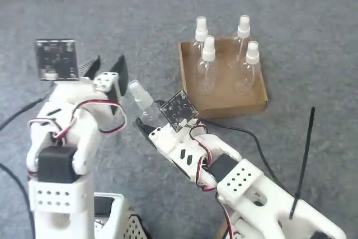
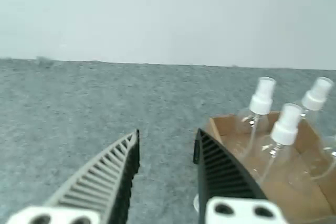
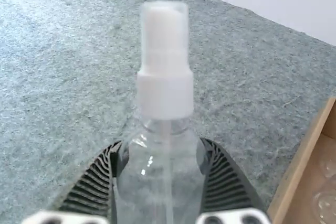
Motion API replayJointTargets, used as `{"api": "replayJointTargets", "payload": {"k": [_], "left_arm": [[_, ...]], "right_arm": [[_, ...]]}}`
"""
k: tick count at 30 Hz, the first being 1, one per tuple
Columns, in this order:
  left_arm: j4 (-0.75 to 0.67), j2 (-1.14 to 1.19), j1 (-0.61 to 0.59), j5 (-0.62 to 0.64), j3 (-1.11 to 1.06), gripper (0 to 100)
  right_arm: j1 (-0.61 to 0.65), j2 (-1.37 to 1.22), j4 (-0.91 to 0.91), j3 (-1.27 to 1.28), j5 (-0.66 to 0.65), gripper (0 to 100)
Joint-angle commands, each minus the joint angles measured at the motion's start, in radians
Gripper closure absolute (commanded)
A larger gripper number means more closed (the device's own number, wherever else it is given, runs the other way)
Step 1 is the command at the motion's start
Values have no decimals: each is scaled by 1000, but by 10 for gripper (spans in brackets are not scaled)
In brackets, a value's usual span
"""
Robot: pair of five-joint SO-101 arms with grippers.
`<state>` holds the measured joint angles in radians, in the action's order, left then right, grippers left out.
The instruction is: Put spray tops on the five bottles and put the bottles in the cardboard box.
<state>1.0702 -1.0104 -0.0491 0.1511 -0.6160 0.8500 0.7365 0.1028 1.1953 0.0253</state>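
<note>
High view, entry: the cardboard box [image 1: 185, 76] is sitting on the far right of the bench, with four bottles [image 1: 206, 71] standing capped inside it. The right arm [image 1: 196, 155] is coming in from the near side. Its right jaws are clamping the fifth bottle [image 3: 157, 192] across the clear body just below the shoulder, one finger on each side. This bottle is leaning just beside the box's near-left corner, outside it. I cannot tell whether its base is touching the bench. Its spray top [image 3: 164, 77] is looking seated on the neck. The left arm [image 1: 67, 121] is holding its left jaws part open and empty close by.

Handling, my judgement: I am treating the bottle as thin empty plastic, light, smooth-walled and slightly springy. A hard squeeze is likely denting it and a slack one is letting it pivot. I am favouring the body as the hold and never the top, which may pull loose. Upright it is probably top-heavy and could knock its neighbours.

Surface: the bench [image 1: 291, 20] is wearing a grey felt-like cover, grippy but soft underfoot. A pale wall [image 2: 168, 14] is closing off the far edge.
</note>
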Motion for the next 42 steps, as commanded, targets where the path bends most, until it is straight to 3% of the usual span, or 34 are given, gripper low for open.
{"api": "replayJointTargets", "payload": {"k": [1,5,13,16,19,25,30,38,42], "left_arm": [[-29,-12,-44,-55,10,867],[-40,-14,-37,-98,-79,895],[-32,-15,163,-173,-203,896],[-34,-14,184,-173,-203,896],[-34,-23,158,-175,-193,896],[-31,-25,-15,-152,-65,891],[-17,-46,-38,-68,-107,891],[-98,-324,132,-98,-394,885],[-98,-457,256,-163,-513,817]], "right_arm": [[-16,39,-15,-8,11,992],[-15,39,-15,-8,11,992],[-16,39,-15,-6,11,992],[-21,39,-15,-6,11,992],[-22,39,-15,-6,11,992],[-70,44,-24,-8,9,992],[-143,145,-19,-8,14,992],[-259,191,-8,-78,11,992],[-272,117,122,-241,17,992]]}}
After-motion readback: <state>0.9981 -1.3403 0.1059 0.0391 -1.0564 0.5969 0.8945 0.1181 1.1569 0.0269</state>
